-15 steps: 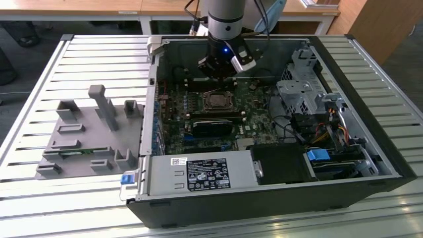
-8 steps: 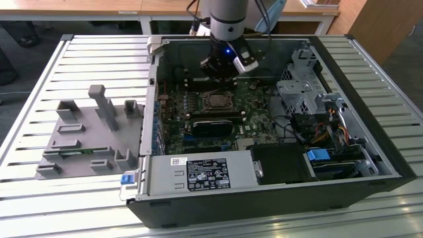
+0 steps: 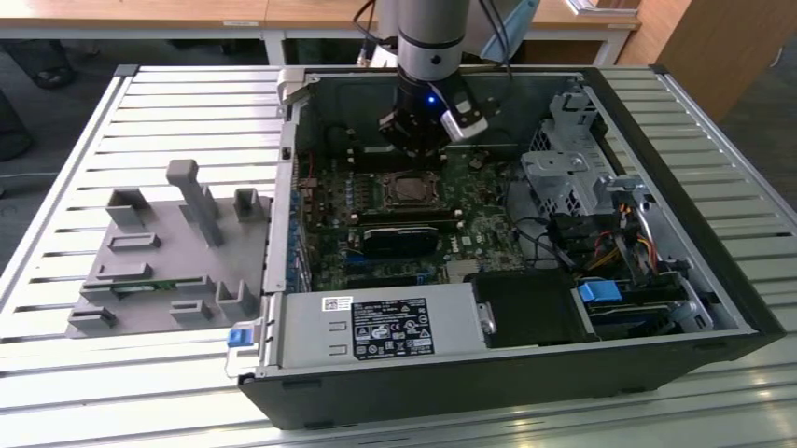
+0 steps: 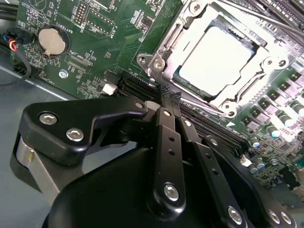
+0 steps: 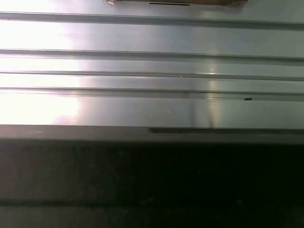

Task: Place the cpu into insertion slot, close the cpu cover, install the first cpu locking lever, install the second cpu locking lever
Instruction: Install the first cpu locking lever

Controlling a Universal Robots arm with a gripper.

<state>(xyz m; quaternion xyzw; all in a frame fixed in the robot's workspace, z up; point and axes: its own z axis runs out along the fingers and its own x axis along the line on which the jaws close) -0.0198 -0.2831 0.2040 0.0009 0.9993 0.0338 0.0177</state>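
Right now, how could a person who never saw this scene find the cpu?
Look into the open computer case at the green circuit board. On it, a silver cpu cover frames the cpu: a flat, pale, plain square, unlike the long black slots beside it.

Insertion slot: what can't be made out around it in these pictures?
- Exterior view: the insertion slot is too small to tell what is latched around it; the gripper hides the board beyond it.
- Second wrist view: the shut fingers hide the edge of the cpu cover next to them; another part runs off the picture.
- First wrist view: a dark blurred band beside the slatted table cannot be identified.
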